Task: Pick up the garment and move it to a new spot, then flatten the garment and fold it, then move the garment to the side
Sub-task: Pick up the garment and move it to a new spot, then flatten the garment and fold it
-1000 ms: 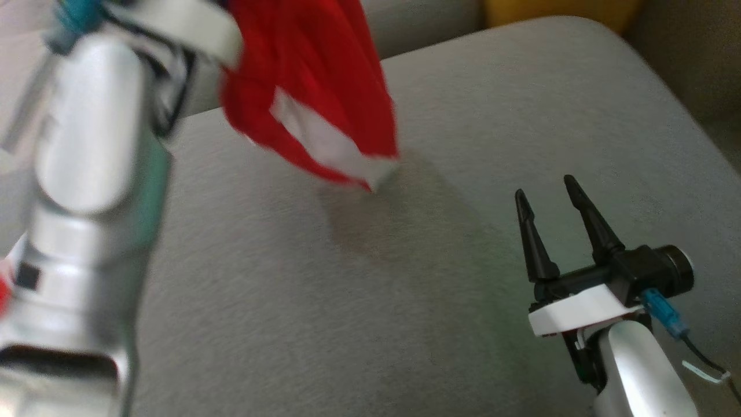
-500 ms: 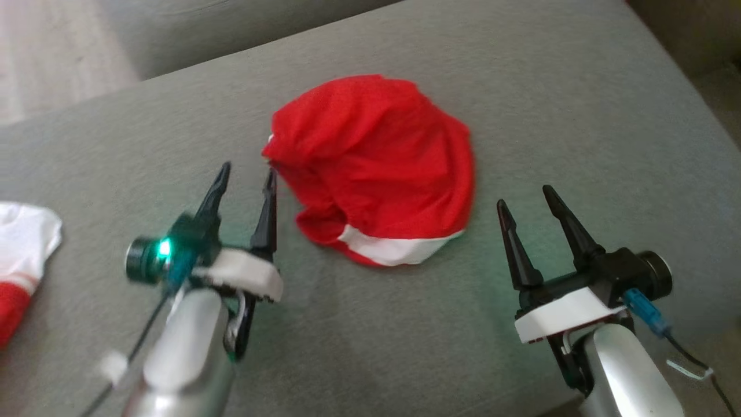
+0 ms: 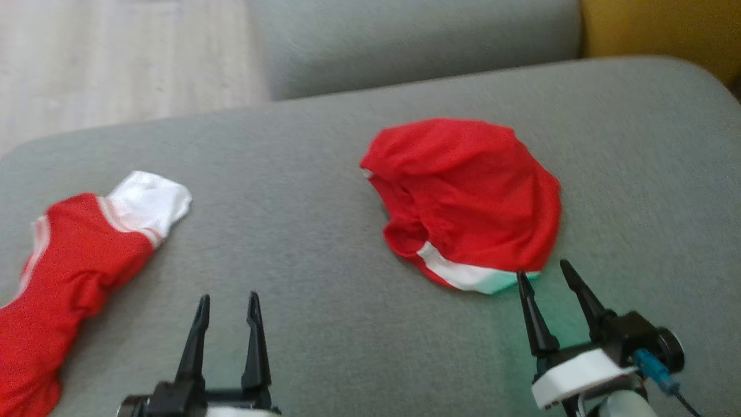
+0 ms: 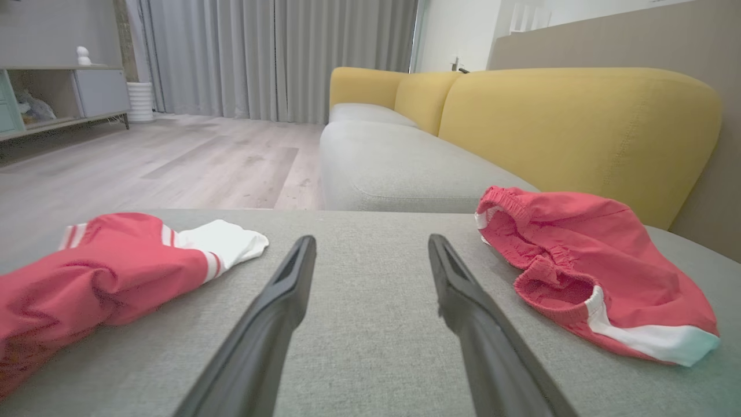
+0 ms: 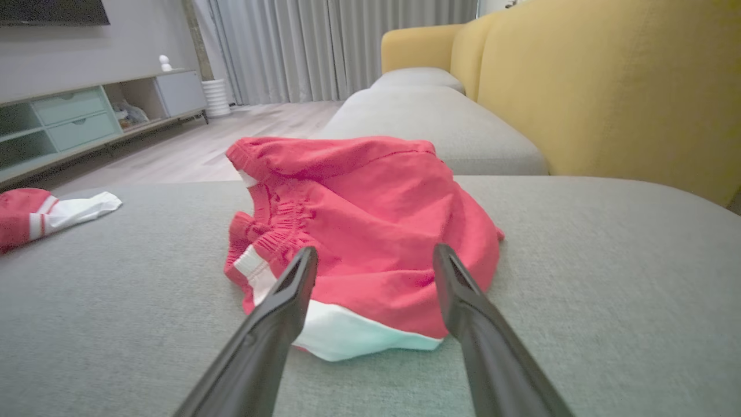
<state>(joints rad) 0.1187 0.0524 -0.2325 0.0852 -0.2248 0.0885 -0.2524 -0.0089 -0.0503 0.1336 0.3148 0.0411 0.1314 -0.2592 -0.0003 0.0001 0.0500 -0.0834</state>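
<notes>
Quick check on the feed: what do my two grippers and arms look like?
Both the left gripper and right gripper carry two long, black, tapering fingers ending in blunt, rounded tips, on a black base. The right one sits on a white bracket, with a round black camera housing, a blue connector trailing a dark cable, and a silver forearm.

I read the red shorts as thin matt cloth, finely wrinkled, with a puckered elastic waistband (the white trim looks smoother). The grey seat cushion is a coarse matt weave, the yellow backrest a finer fabric. The fingers of my left gripper look like dull dark plastic; the floor is pale wood, faintly sheened.
</notes>
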